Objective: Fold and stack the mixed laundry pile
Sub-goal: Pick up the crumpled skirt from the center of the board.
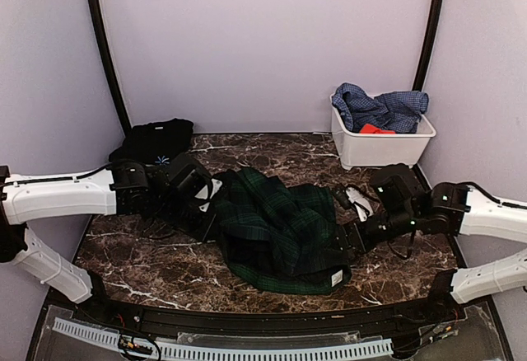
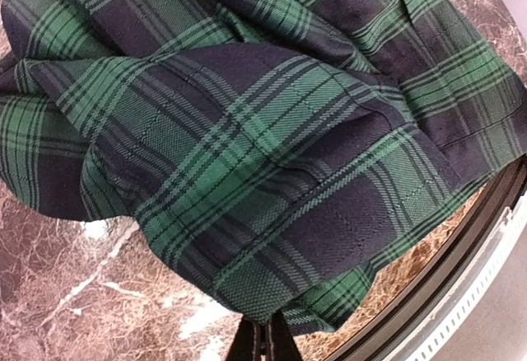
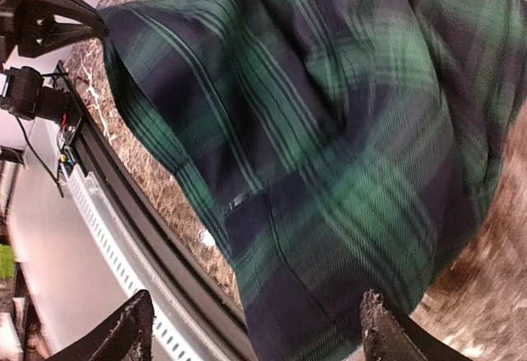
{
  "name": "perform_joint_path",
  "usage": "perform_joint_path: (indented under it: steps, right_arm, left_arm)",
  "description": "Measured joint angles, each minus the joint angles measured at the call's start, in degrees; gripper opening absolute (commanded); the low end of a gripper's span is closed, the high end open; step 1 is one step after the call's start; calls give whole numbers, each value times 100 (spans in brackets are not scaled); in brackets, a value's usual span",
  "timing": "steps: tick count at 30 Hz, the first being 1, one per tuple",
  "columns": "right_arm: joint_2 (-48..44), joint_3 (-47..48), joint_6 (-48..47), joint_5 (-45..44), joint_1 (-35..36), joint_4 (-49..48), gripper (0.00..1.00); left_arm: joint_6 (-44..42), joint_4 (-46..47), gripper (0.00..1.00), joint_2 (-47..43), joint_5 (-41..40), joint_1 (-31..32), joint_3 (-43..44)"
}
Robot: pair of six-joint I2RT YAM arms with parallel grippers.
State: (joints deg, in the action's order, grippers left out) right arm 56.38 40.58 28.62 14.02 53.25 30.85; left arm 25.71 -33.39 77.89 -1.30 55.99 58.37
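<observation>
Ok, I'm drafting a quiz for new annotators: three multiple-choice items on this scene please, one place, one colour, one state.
1. Where is the blue checked shirt? A in the white bin; B on the floor; C on a hanger.
2. The small piece beside it is: A yellow; B red-orange; C white.
3. The jaws of the right gripper are: A gripping the bin; B shut empty; C open.
Key: 1A, it drapes over the bin's rim; 2B, seen in the top view; 3C, its fingers stand wide apart.

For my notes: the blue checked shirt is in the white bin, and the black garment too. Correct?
No. The top view shows the black garment on the table, far left, outside the white bin; the blue checked shirt is in it.
</observation>
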Motion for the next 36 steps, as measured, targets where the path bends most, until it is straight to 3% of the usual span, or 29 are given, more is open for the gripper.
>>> perform_joint_path:
  steps: [10, 17, 30, 34, 36]
  right_arm:
    - [2387, 1545, -660, -1495, 1137, -157, 73]
    - [3539, 2057, -542, -2006, 1364, -544, 72]
    - [4391, 2739, -505, -2328, 1633, -645, 93]
    - [4513, 2870, -564, -2741, 1963, -387, 92]
    - [4686, 2986, -538, -3045, 2103, -197, 84]
  left_arm:
    - [28, 52, 0, -28, 304, -214, 42]
    - [63, 153, 0, -273, 557, -420, 42]
    - [175, 249, 0, -466, 780, -625, -114]
    - [175, 254, 0, -518, 861, -739, -153]
    - [175, 256, 0, -527, 898, -789, -153]
